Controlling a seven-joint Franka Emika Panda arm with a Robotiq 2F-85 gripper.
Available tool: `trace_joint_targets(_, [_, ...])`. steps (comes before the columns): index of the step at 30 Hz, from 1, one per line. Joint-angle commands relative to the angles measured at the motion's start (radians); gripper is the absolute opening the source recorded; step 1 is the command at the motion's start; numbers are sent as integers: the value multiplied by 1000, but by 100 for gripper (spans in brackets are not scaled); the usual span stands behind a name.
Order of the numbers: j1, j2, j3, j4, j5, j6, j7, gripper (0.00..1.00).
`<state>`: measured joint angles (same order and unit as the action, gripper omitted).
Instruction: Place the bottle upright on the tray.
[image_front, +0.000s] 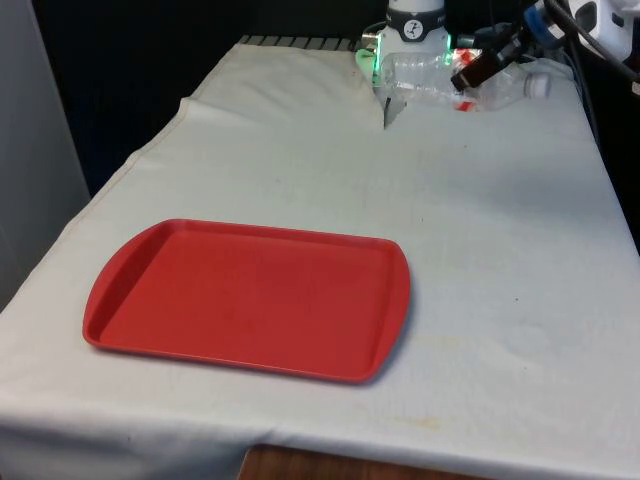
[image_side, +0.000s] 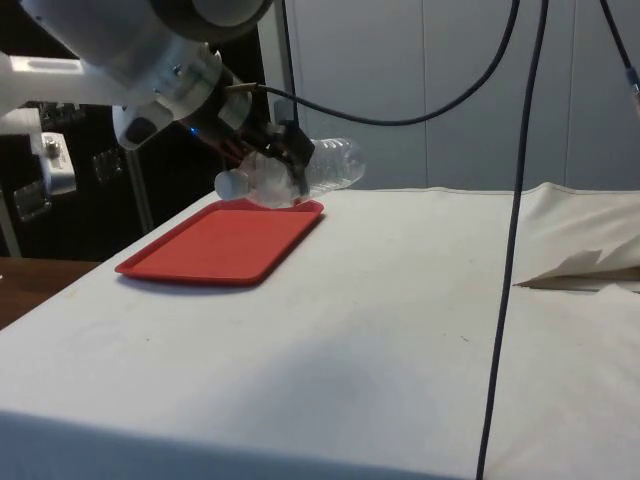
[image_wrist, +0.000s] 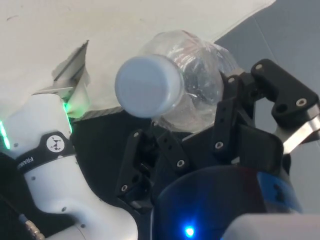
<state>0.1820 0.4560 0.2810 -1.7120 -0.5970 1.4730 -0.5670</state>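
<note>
Lying sideways in mid-air, the clear bottle (image_wrist: 185, 85) is pinched between the gripper's (image_wrist: 192, 132) 2 fingers.

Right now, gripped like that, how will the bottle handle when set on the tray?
The bottle looks clear, thin-walled and empty, so probably light and squashy. Held sideways by the gripper, it likely rolls if dropped. Upright on the red tray it may tip easily.

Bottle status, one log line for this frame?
gripper: shut on bottle | bottle: lying sideways, lifted off table, white cap on | tray: red, nothing on it | placement: not done
</note>
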Motion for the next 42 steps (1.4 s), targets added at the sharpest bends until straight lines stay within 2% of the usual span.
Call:
trace_joint_targets(1, [-10,-12,2,-11,8,22,-7,36])
trace_joint_targets(2, [-2,-5,-5,-3,7,6,-7,36])
trace_joint_targets(3, [-11,-18,-3,-14,15,28,-13,36])
trace_joint_targets(9, [-18,-39,-19,-23,43,47,-39,36])
trace_joint_targets(10, [-9,-25,-21,-11,34,25,-32,36])
trace_joint_targets(11, [-20,-47,-24,-28,53,55,-47,36])
trace_joint_targets(18, [-26,-79,-50,-64,91,105,-77,36])
trace_joint_targets(20, [-26,-83,-53,-70,96,111,-80,36])
trace_joint_targets(21, [-19,-76,-60,-63,94,96,-79,36])
trace_joint_targets(22, [-27,-92,-59,-81,105,124,-86,36])
trace_joint_targets(24, [-29,-101,-66,-93,115,139,-93,36])
trace_joint_targets(29, [-30,-126,-88,-129,142,184,-113,36])
trace_joint_targets(30, [-22,-118,-92,-120,137,165,-108,36])
trace_joint_targets(31, [-30,-131,-91,-135,147,191,-117,36])
trace_joint_targets(38, [-31,-165,-123,-184,183,244,-149,36])
trace_joint_targets(39, [-24,-151,-123,-168,173,220,-141,36])
trace_joint_targets(40, [-31,-169,-127,-189,188,249,-154,36])
trace_joint_targets(42, [-31,-178,-135,-202,195,262,-163,36])
